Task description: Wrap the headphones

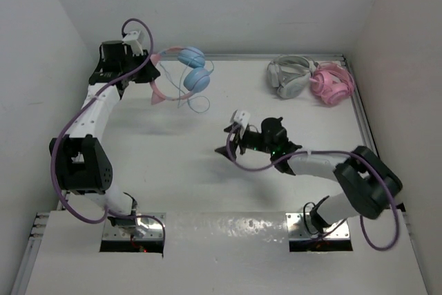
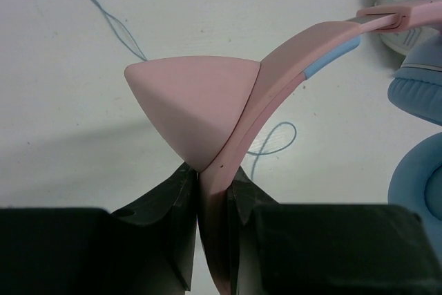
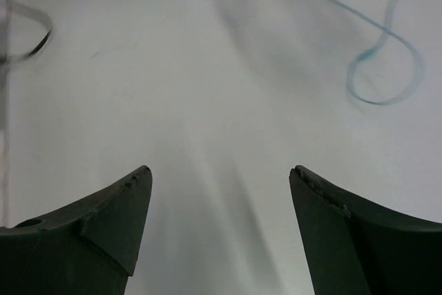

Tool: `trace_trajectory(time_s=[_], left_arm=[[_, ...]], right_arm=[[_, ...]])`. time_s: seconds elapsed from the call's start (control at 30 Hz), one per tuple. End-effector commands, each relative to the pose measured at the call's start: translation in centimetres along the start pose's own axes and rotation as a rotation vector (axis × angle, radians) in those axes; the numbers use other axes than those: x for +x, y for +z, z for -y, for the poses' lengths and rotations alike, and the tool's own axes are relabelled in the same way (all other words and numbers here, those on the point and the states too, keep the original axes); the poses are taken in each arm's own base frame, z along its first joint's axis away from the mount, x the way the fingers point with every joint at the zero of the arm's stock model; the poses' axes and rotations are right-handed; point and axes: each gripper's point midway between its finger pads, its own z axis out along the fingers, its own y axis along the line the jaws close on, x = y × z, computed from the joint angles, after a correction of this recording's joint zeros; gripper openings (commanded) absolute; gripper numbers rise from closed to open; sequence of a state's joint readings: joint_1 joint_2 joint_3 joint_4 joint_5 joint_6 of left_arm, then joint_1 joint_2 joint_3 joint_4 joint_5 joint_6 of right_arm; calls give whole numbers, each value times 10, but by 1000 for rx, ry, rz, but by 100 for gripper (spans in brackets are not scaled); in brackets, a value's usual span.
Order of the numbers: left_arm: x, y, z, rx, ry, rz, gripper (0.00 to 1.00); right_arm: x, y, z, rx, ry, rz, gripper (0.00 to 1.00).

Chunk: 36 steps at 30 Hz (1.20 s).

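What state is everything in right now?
left end effector, shut on the headband.
right end effector, open and empty.
headphones, held by the headband.
cable, loose on the table, unwrapped.
grey-white headphones, lying untouched.
all-pink headphones, lying untouched beside them.

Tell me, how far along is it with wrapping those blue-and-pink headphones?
Early. Done: the left jaws are shut on the pink headband of the headphones. In hand: the right jaws hang open and empty over the table. Left: the thin blue cable lies loose, not wound at all.
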<state>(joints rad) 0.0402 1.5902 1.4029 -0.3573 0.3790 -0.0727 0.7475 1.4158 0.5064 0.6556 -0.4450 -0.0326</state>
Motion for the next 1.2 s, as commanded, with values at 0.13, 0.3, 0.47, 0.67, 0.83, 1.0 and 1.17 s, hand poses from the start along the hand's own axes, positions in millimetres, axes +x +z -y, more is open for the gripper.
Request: trace_trajectory(time_s=[0.13,0.3,0.47,0.67,0.83,1.0,1.17], left_arm=[[-50,-38,42,137,29,126,0],[-52,-51,49,145,41,132,0],[-53,-59,54,157,49,131,0],[-59,-67,60,176,56,142,0],[-62,-69,63,184,64,148,0],[-70,-73,65,182,70,165,0],[-73,-75,70,205,67,161,0]], right_arm=[[-34,27,135,259,183,332,82],[-44,68,164,224,187,428,82],[-26,113,192,244,252,317,82],[14,144,210,289,298,143,81],[15,150,204,235,297,110,79],[26,151,196,187,275,32,75],[32,165,206,179,295,-29,47]])
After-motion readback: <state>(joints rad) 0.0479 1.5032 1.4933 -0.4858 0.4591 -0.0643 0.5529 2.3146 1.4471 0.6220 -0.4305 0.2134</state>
